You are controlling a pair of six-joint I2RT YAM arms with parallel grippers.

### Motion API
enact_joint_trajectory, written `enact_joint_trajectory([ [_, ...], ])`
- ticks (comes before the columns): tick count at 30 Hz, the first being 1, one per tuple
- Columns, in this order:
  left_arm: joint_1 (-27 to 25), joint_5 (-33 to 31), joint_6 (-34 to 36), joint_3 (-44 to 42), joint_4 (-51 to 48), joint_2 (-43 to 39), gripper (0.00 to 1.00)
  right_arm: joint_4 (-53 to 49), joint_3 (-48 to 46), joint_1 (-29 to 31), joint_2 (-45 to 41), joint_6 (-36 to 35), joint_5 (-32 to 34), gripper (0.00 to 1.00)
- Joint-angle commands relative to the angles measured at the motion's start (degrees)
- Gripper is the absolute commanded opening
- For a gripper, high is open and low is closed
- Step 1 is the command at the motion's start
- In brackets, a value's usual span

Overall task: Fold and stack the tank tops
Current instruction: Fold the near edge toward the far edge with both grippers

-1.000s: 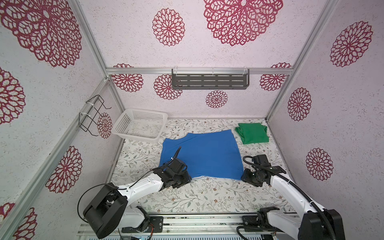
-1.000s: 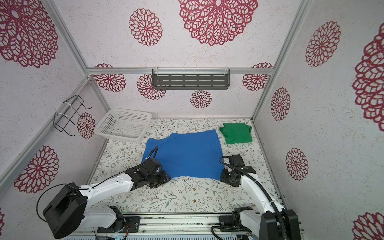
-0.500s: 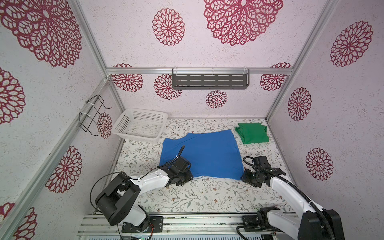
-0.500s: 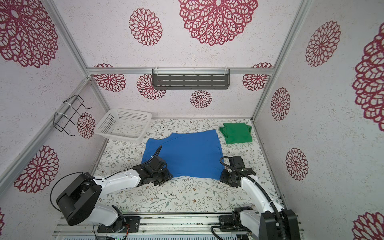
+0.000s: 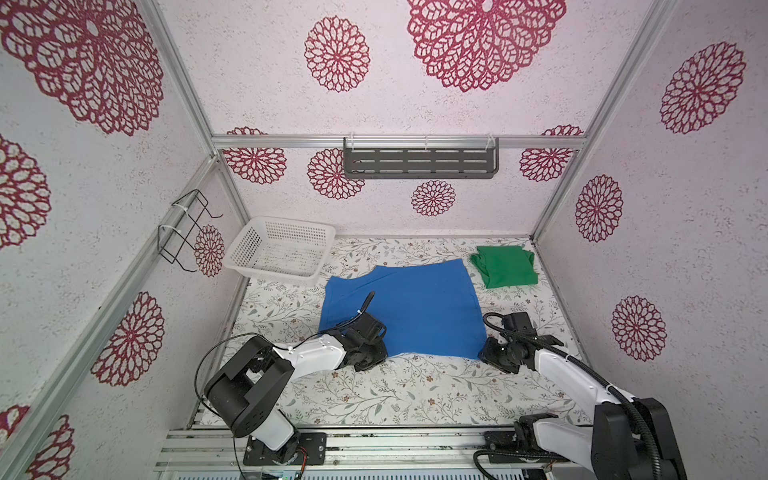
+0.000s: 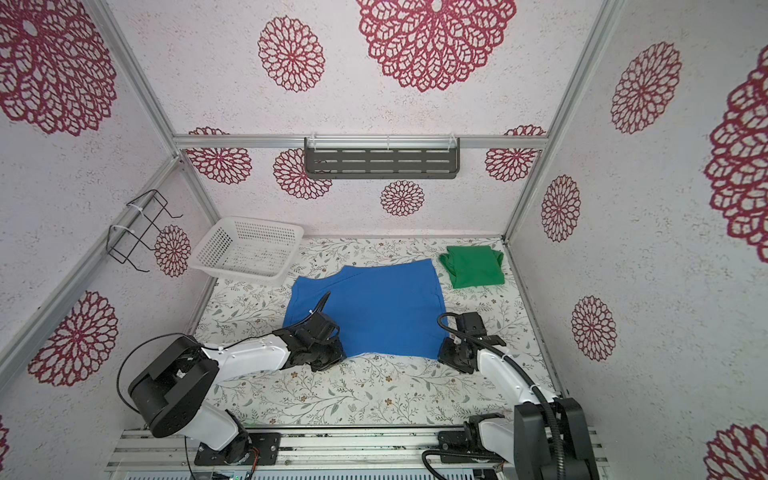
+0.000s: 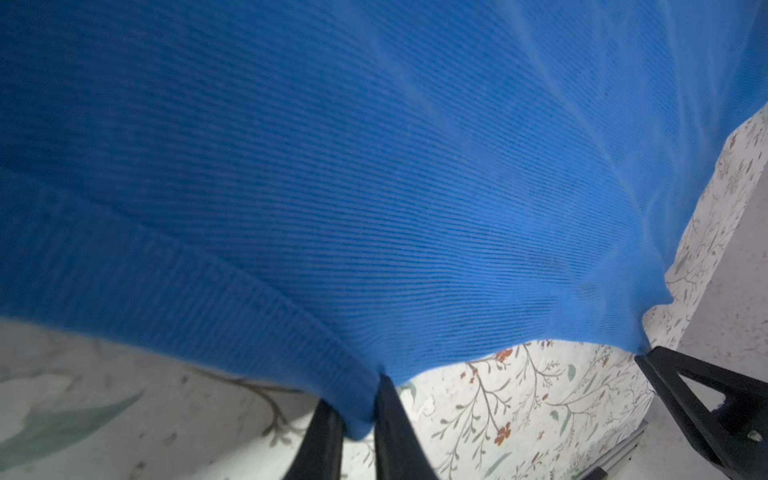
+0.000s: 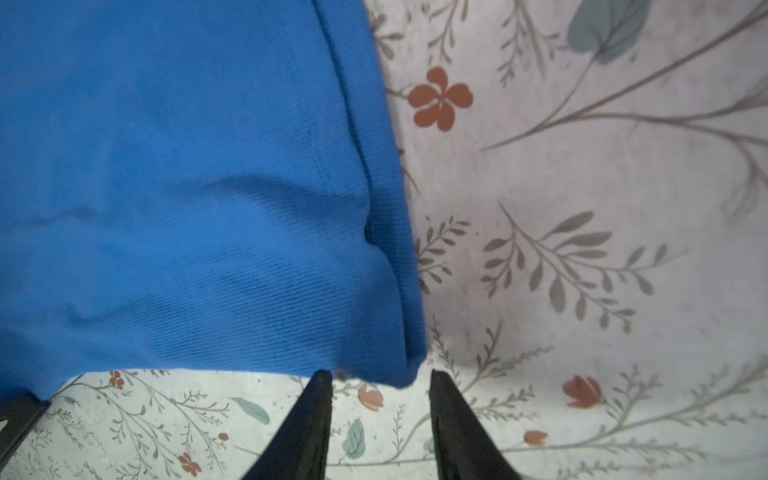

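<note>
2 end effectors at the near hem of a blue tank top (image 5: 415, 307) spread on a floral surface (image 5: 395, 395).
The left end effector (image 7: 359, 399) is pinched closed on the near-left corner. The right end effector (image 8: 381, 376) stands parted, with the near-right corner at its tips, ungripped. A folded green tank top (image 5: 505, 266) lies far right. Lifting now would likely raise only 1 corner and skew the fold.

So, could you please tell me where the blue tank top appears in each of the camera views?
Top view: blue tank top spread flat mid-table.
Top view: blue tank top mid-table here too.
Left wrist: fills most of the picture, hem pinched in the left gripper.
Right wrist: covers about half, corner at the open right gripper.
Shared landmark: the floral tabletop beside its near hem.
</note>
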Motion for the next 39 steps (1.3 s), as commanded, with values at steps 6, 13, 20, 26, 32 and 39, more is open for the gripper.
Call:
enact_joint_trajectory([
  [6, -0.3, -0.9, 0.8, 0.3, -3.8, 0.0, 0.00, 3.8, -1.5, 0.0, 1.8, 1.2, 0.7, 0.14],
  [13, -0.3, -1.4, 1.0, -1.7, -5.9, -1.8, 0.00, -1.3, -1.8, 0.1, -1.4, 0.5, 2.7, 0.00],
  [20, -0.8, -2.3, -1.0, -4.9, -8.4, -6.5, 0.00, -8.1, -1.5, 1.4, -6.9, 1.9, 2.1, 0.00],
  [26, -3.1, -5.7, -1.8, -3.9, -17.0, -10.6, 0.00, -15.5, 2.1, 8.5, -8.2, 5.5, 4.1, 0.00],
  [32, -1.7, -3.9, 3.4, -0.6, -21.0, -10.9, 0.00, -17.1, 5.8, 9.3, -8.0, 4.8, 3.9, 0.00],
  [39, 1.6, -2.2, 11.5, 5.8, -26.7, -7.8, 0.00, -18.0, 11.7, 8.7, -2.0, 0.3, 4.6, 0.00],
])
